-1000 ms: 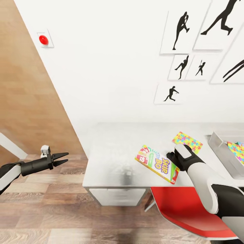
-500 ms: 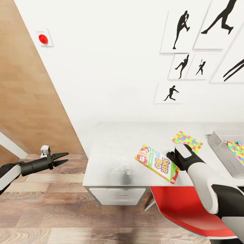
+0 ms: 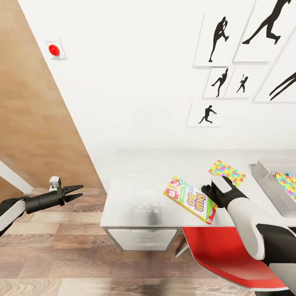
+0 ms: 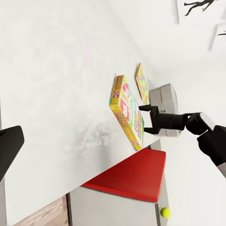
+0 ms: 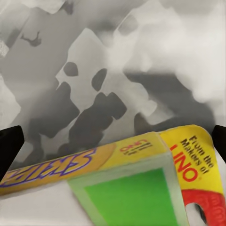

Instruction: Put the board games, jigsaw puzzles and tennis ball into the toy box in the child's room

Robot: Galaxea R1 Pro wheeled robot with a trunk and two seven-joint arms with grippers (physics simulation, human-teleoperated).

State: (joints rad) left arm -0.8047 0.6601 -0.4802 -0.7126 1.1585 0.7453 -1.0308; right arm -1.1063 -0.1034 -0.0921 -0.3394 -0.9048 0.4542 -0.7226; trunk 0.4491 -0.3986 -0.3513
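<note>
Skip-Bo game [image 3: 190, 199]: on table [image 3: 135, 185] near front edge, tilted, 1 end raised.
Right gripper [image 3: 210, 191]: fingers spread, straddling game's end; grip unclear.
Puzzle [image 3: 227, 172]: flat, just behind gripper.
Toy box [image 3: 267, 181]: right end, 1 puzzle inside.
Left gripper [image 3: 76, 192]: parted, empty, over floor.
Tennis ball [image 4: 165, 212]: on table.

The board game [image 3: 190, 199] reads "SKIP BO" — also "From the Makers of UNO" (right wrist view).

A red chair [image 3: 230, 257] sits at the table, and a red button [image 3: 54, 49] is mounted on the wall.
</note>
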